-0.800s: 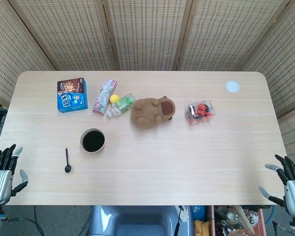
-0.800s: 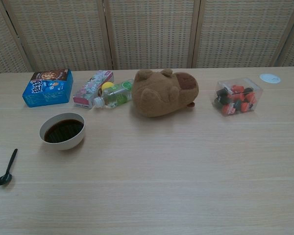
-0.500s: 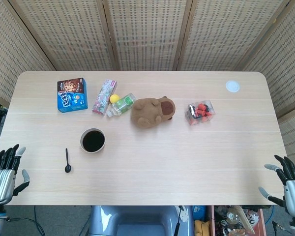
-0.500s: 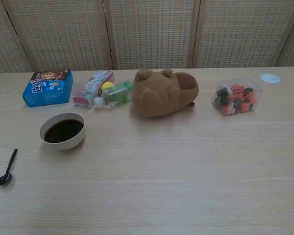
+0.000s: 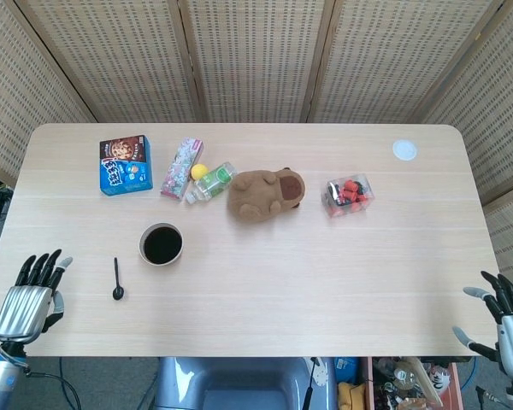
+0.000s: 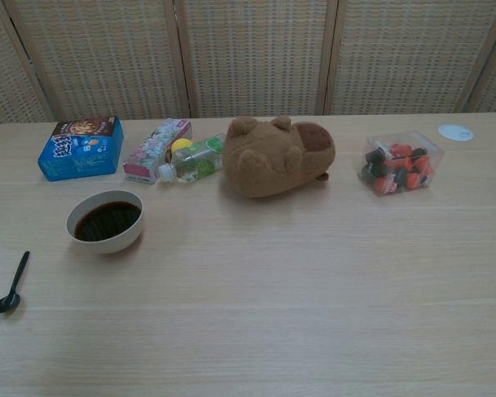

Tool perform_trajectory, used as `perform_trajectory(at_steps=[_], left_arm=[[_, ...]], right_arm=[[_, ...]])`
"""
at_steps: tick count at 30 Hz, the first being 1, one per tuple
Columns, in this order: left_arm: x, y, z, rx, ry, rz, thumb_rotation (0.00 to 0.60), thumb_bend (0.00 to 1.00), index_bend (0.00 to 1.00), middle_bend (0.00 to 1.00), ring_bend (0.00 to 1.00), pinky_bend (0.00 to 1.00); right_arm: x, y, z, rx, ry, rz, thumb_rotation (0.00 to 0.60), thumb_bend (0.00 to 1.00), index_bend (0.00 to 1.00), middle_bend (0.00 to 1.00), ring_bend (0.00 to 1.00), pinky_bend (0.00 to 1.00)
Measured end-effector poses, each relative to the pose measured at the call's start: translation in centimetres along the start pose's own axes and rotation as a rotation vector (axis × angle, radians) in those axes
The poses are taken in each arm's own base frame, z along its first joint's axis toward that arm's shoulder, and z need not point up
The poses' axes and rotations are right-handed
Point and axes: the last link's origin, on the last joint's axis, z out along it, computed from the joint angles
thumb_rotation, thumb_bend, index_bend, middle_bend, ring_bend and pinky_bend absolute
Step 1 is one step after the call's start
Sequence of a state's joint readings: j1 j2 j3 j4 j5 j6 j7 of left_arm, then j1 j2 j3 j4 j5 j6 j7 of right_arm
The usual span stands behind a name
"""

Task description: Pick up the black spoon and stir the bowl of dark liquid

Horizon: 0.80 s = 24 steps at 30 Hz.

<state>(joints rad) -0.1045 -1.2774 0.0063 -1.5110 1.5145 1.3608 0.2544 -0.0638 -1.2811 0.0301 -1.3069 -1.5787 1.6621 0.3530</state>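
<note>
At the near left corner of the tabletop [image 5: 265, 307], the left hand [image 5: 30, 295] hovers with its fingers spread, holding nothing; the right hand [image 5: 504, 320] waits likewise spread off the far right edge. Just beside the left hand lies the black spoon [image 5: 117, 279], flat on the wood, handle pointing away, bowl end nearest. It looks light, thin and stiff, probably slippery plastic, best pinched mid-handle. Close beyond it stands the bowl of dark liquid [image 5: 162, 244], easily spilled

Wooden table [image 5: 325, 282] carries spoon [image 5: 117, 279], bowl [image 5: 162, 244], plush [image 5: 266, 195], boxes [image 5: 125, 165].
</note>
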Motion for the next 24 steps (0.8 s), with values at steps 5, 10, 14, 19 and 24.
perform_trajectory(at_steps=[5,10,14,19,24], left_arm=[[-1.2,0.8,1.4,-0.036,-0.075,0.029,0.460,1.00,0.32,0.00,0.00,0.00],[-2.4,1.5,1.9,-0.053,-0.135,0.040,0.356,1.00,0.33,0.00,0.00,0.00],[-3.6,1.9,2.0,-0.066,-0.189,0.052,0.313,1.00,0.33,0.00,0.00,0.00],[-4.8,2.3,2.1,-0.072,-0.232,0.056,0.303,1.00,0.33,0.00,0.00,0.00],[-5.9,3.0,2.5,-0.082,-0.262,0.052,0.294,1.00,0.33,0.00,0.00,0.00]], right_arm=[[0.2,0.1,-0.2,-0.004,0.004,0.000,0.600,0.30,0.35,0.21,0.10,0.23],[0.2,0.2,-0.4,-0.008,0.003,0.002,0.600,0.30,0.35,0.21,0.10,0.24],[0.2,0.3,-0.5,-0.009,0.005,0.002,0.600,0.30,0.35,0.21,0.10,0.24],[0.2,0.4,-0.5,-0.011,0.005,0.003,0.600,0.30,0.35,0.21,0.10,0.24],[0.2,0.6,-0.7,-0.019,0.009,0.002,0.600,0.30,0.35,0.21,0.10,0.24]])
